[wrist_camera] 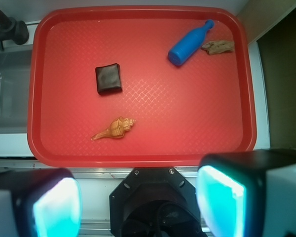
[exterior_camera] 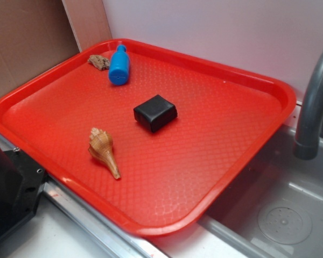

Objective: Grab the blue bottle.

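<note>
No brand, label or writing readable on anything in either view, so nothing to go by there. Your target, the blue bottle, lies on its side in the far left corner of the red tray in the exterior view, neck pointing toward the back rim, w/ a small brown rough chunk just beside it on the left; can't tell if they touch. In the wrist view the same bottle sits upper right, neck aimed up-right, chunk just to its right. Black block is near tray centre, well apart from the bottle; a tan spiral shell lies nearer the front left. Gripper shows only in the wrist cam: two fingers w/ glowing teal pads at the bottom corners, spread wide apart, nothing between them, hanging over the near edge outside the tray. Exterior view gives you what the wrist cam barely shows: grey faucet at right and the sink basin w/ drain below it, plus cardboard behind the tray. A dark part of the robot sits at the exterior's lower left.
</note>
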Available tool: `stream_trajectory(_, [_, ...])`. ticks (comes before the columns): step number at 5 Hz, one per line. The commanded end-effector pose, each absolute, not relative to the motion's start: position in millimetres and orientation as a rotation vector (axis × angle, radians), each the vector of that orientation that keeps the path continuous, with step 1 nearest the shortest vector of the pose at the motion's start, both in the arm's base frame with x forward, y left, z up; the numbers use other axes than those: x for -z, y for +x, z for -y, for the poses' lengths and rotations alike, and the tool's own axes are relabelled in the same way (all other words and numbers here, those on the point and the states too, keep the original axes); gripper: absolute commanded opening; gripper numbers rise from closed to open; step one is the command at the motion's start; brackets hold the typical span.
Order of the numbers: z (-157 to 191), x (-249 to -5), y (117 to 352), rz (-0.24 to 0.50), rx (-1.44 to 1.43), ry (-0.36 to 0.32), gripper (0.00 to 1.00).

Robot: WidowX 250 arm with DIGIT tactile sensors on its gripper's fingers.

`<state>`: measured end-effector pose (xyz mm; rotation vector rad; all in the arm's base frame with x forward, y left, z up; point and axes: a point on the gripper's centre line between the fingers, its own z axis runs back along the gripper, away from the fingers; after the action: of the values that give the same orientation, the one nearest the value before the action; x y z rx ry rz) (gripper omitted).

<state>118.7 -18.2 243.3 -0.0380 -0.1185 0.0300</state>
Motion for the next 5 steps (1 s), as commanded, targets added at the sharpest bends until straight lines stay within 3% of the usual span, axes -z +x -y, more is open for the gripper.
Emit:
stream_trajectory(1, [18, -243, 119, 0.119, -0.030, -0.038, 1.00])
stream_trajectory(2, [-32, -204, 157, 0.122, -0.283, -0.084, 1.00])
stream_trajectory(3, [-78, -178, 188, 0.154, -0.531, -0.043, 1.00])
stream_trajectory(4, [-88, -156, 216, 0.182, -0.601, -0.015, 1.00])
stream_trajectory(5, [-72, -152, 233, 0.220, -0.568, -0.025, 1.00])
